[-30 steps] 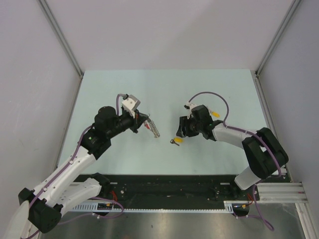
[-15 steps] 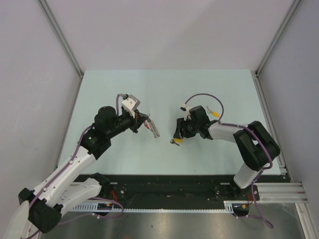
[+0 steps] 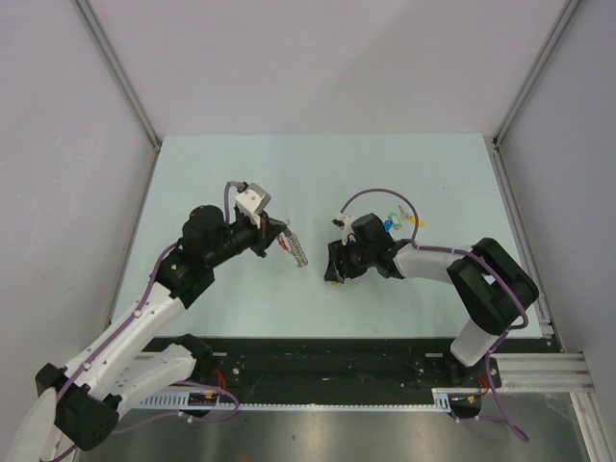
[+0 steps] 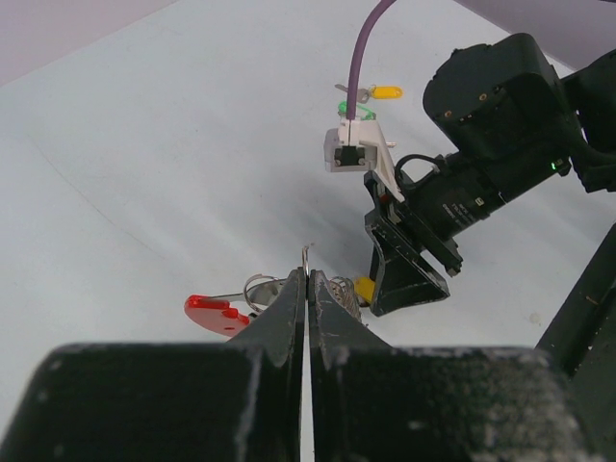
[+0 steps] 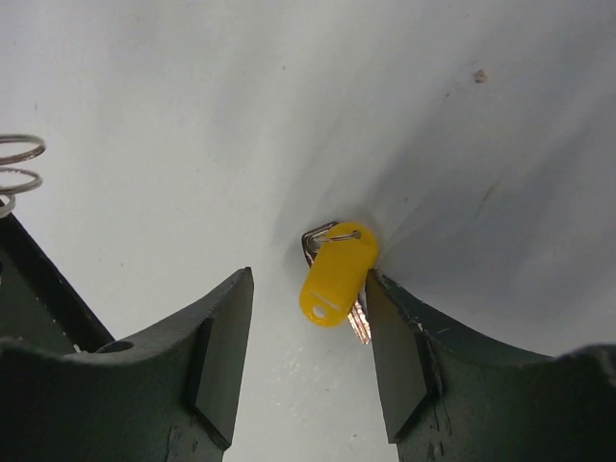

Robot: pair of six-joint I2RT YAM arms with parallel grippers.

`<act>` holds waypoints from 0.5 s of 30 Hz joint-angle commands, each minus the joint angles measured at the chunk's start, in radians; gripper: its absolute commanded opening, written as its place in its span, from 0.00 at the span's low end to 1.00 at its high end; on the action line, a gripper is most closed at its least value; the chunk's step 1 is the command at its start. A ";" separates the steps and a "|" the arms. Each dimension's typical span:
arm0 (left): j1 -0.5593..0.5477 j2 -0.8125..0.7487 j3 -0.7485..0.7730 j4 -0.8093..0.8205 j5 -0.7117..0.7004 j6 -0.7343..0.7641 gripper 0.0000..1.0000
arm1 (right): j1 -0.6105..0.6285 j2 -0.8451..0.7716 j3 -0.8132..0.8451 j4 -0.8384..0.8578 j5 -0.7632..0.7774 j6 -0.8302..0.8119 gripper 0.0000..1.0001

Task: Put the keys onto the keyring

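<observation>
Jaws of right gripper (image 5: 308, 281) parted around yellow key (image 5: 337, 274) (probably light, slippery: pinch its plastic head); left gripper (image 4: 306, 279) clamps keyring (image 4: 217, 313).

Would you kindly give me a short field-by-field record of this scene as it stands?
left gripper: shut on the keyring
keyring: red tag and metal coils beside the shut jaws
right gripper: open, jaws either side of the yellow key
yellow key: lying on the table, off the keyring
other keys: loose on the table beyond the right wrist
</observation>
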State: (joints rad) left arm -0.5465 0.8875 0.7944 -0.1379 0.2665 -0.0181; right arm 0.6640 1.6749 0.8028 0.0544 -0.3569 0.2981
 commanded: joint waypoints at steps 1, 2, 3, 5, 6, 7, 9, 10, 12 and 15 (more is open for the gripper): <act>0.010 -0.013 0.049 0.027 0.019 0.015 0.00 | 0.040 -0.030 -0.036 -0.067 0.018 0.033 0.56; 0.010 -0.015 0.049 0.029 0.019 0.015 0.00 | 0.043 -0.037 -0.036 -0.065 0.025 0.033 0.56; 0.010 -0.013 0.049 0.027 0.019 0.014 0.00 | 0.046 -0.043 -0.037 -0.065 0.038 0.035 0.56; 0.008 -0.013 0.049 0.027 0.017 0.014 0.00 | 0.049 -0.058 -0.036 -0.065 0.038 0.038 0.55; 0.008 -0.013 0.049 0.027 0.017 0.014 0.00 | 0.049 -0.064 -0.036 -0.065 0.039 0.038 0.55; 0.010 -0.012 0.049 0.027 0.016 0.015 0.00 | 0.049 -0.073 -0.036 -0.065 0.039 0.042 0.55; 0.008 -0.010 0.049 0.030 0.019 0.014 0.00 | 0.052 -0.079 -0.036 -0.065 0.032 0.044 0.55; 0.010 -0.012 0.048 0.027 0.019 0.014 0.00 | 0.058 -0.089 -0.037 -0.067 0.035 0.044 0.55; 0.010 -0.009 0.048 0.027 0.019 0.014 0.00 | 0.062 -0.104 -0.042 -0.071 0.068 0.041 0.55; 0.010 -0.009 0.049 0.027 0.020 0.014 0.00 | 0.051 -0.126 -0.050 -0.079 0.111 0.045 0.55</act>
State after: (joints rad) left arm -0.5465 0.8879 0.7944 -0.1383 0.2676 -0.0181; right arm 0.7177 1.6043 0.7628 -0.0055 -0.3069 0.3325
